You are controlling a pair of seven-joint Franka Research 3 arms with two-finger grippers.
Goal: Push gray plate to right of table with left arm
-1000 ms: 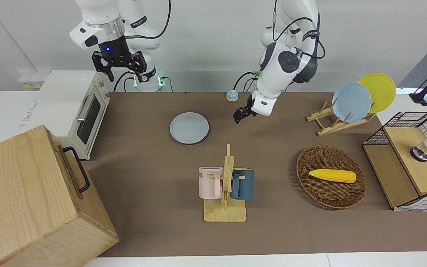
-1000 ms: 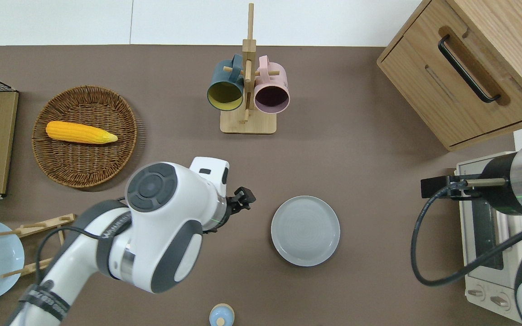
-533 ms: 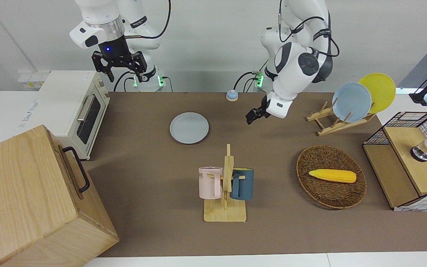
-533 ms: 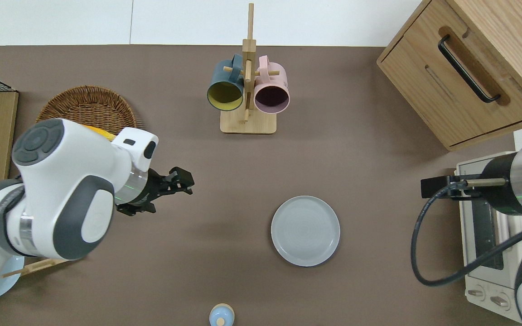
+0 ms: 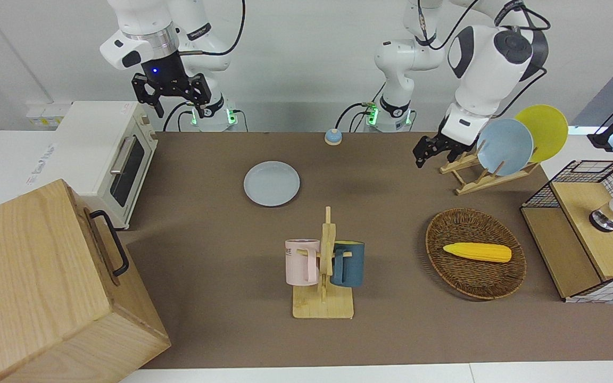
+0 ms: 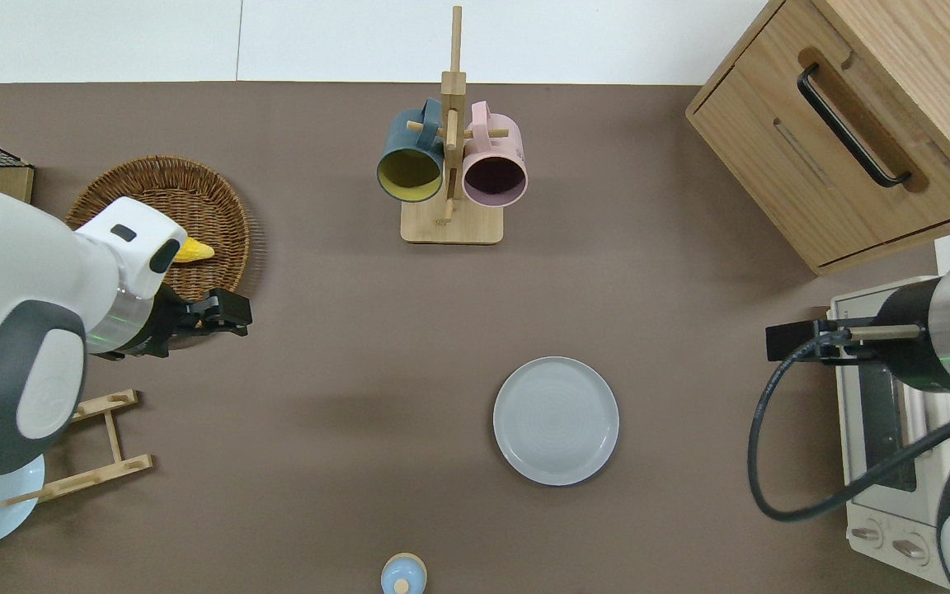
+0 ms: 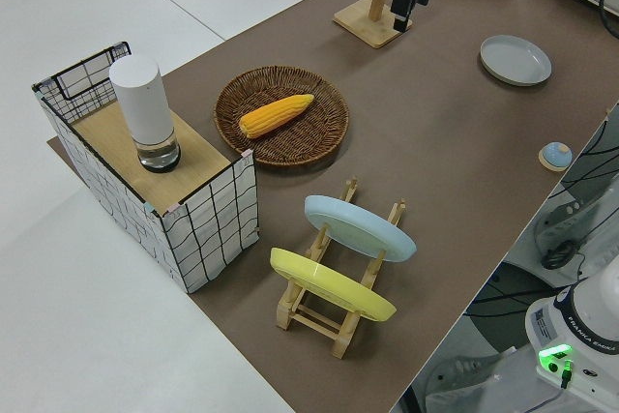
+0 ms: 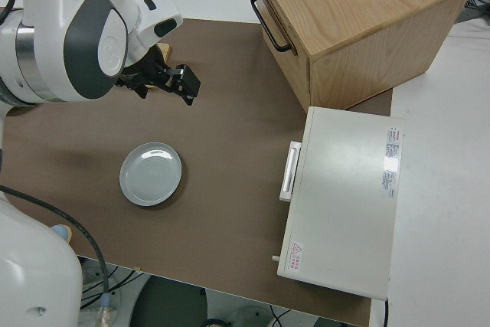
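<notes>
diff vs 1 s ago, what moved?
Only the left arm: its empty left gripper swung away from the gray plate toward the left arm's end of the table, now over the basket rim. Plate unmoved, untouched; right arm parked.

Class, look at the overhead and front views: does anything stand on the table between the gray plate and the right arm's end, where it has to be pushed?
Nothing visible does. The gray plate has bare table up to the toaster oven at that end. The left gripper is far off, at the basket's edge.
</notes>
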